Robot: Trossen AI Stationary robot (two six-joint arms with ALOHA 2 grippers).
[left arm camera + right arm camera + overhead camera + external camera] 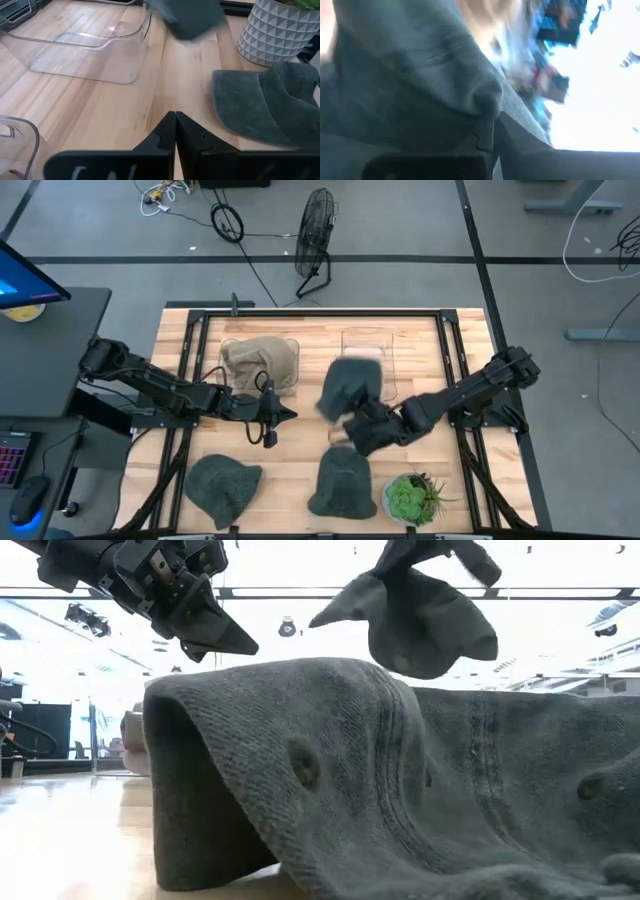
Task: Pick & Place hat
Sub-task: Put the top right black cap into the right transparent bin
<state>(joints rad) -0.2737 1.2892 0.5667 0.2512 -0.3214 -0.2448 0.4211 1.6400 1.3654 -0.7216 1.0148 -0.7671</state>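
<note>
Closest to the front edge of the wooden table (300, 470) lie two grey bucket hats: one at the front left (221, 488), another at front centre (342, 483), which fills most of the low view as a slumped fold of fabric. Just beside the centre hat, at the front right, stands a green plant in a white faceted pot (408, 498).

Farther in, over the middle of the table, the right gripper (352, 423) has its jaws closed on a third grey hat (346, 387), pinching the cloth between the fingers. That hat hangs clear of the table, drooping in the air in the low view, near the front edge of the clear plastic bin (368, 360) and partly over it.

To its left the left gripper (284, 414) hovers above the wood with its jaws shut, tips pressed together, holding nothing. It points toward the carried hat, well apart from the hats lying on the table.

Farthest back, a second clear bin at the rear left holds a tan hat (258, 362). Beyond the table edge a black fan (314, 240) stands on the grey floor.
</note>
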